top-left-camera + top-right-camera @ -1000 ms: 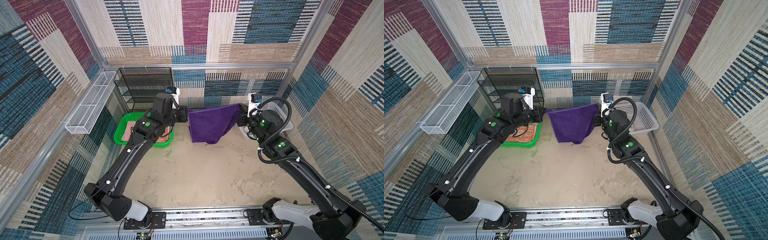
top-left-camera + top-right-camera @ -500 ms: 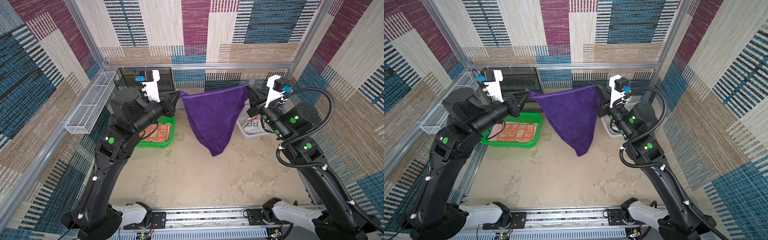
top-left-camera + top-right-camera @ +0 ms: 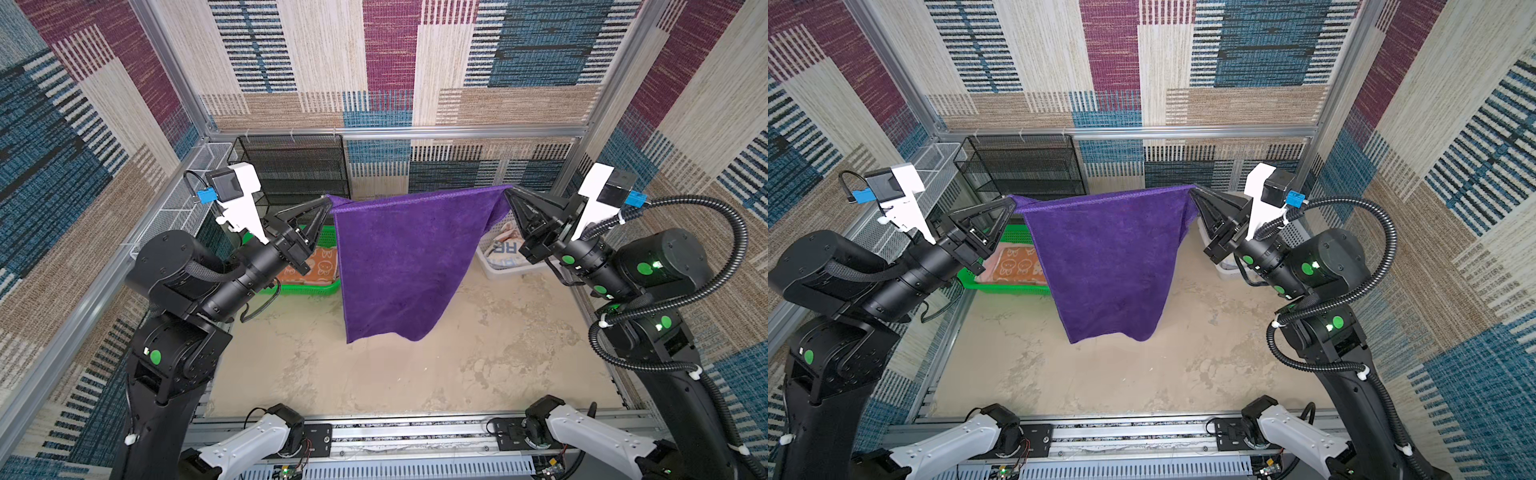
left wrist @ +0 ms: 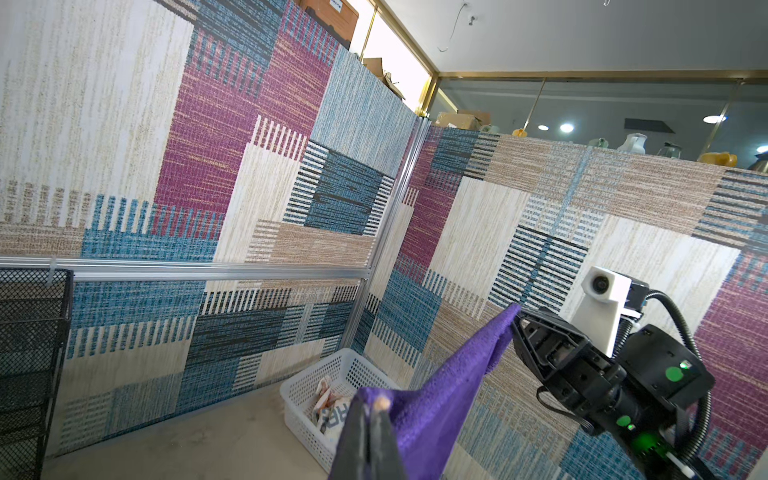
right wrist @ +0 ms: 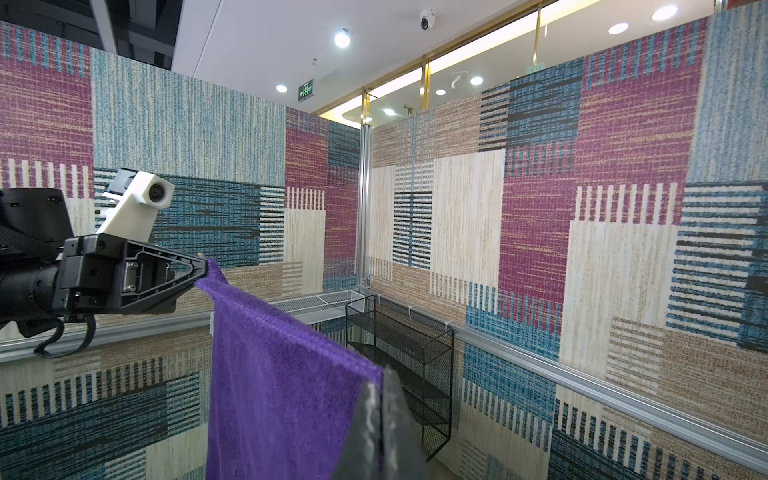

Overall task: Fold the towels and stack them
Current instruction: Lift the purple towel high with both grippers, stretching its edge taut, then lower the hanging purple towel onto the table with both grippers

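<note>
High above the worktop point(image 3: 415, 382), the left claw point(image 3: 328, 202) and right claw point(image 3: 508, 193), each pinching a top corner, have hoisted and stretched the purple towel point(image 3: 399, 266), bunched low a second ago, so it hangs flat, seemingly ready for folding.

The purple towel point(image 3: 399, 266) is soft, fuzzy, matt cloth. The green basket point(image 3: 307, 289) and the white basket point(image 3: 505, 272) look like plastic. The black rack point(image 3: 291, 166) is thin metal mesh. The surface point(image 3: 415, 382) looks dull and stony.
</note>
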You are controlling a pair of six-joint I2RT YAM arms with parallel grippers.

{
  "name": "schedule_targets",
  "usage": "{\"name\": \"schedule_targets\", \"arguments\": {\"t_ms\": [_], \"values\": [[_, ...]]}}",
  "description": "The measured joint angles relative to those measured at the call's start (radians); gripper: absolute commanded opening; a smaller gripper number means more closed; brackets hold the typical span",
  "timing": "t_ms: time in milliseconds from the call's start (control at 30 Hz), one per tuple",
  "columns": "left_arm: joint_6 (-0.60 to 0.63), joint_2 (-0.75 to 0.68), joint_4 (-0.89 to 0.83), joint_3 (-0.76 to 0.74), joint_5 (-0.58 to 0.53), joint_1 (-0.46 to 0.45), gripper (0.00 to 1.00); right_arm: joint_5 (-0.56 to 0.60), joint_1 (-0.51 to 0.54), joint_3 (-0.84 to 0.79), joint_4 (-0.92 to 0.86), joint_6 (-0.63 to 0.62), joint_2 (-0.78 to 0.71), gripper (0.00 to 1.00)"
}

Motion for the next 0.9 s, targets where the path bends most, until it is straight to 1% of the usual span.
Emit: {"name": "schedule_targets", "arguments": {"t_ms": [100,200,300,400,533,633,767,900], "values": [[-0.016,-0.002,0.002,-0.029,-0.002,0.0,0.0,0.003,0.0,-0.013,-0.003,0.016,-0.007,0.0],[-0.021,0.009,0.003,-0.05,-0.018,0.0,0.0,0.039,0.0,-0.022,-0.009,0.016,-0.002,0.0],[-0.02,0.05,0.005,-0.053,-0.054,0.0,0.0,0.118,0.0,-0.026,-0.013,0.005,0.029,0.0],[-0.007,0.12,0.005,-0.034,-0.111,0.001,0.0,0.22,-0.001,-0.026,-0.009,-0.031,0.087,0.0],[0.03,0.258,0.0,0.012,-0.203,0.006,0.0,0.352,-0.009,-0.026,-0.002,-0.089,0.201,0.0],[0.061,0.375,-0.004,0.059,-0.253,0.019,0.0,0.41,-0.038,-0.026,0.021,-0.118,0.3,0.0],[0.087,0.545,-0.01,0.142,-0.291,0.055,0.0,0.433,-0.094,-0.026,0.05,-0.123,0.424,0.0],[0.113,0.725,-0.006,0.22,-0.301,0.101,0.0,0.438,-0.139,-0.033,0.103,-0.118,0.535,0.0]]}}
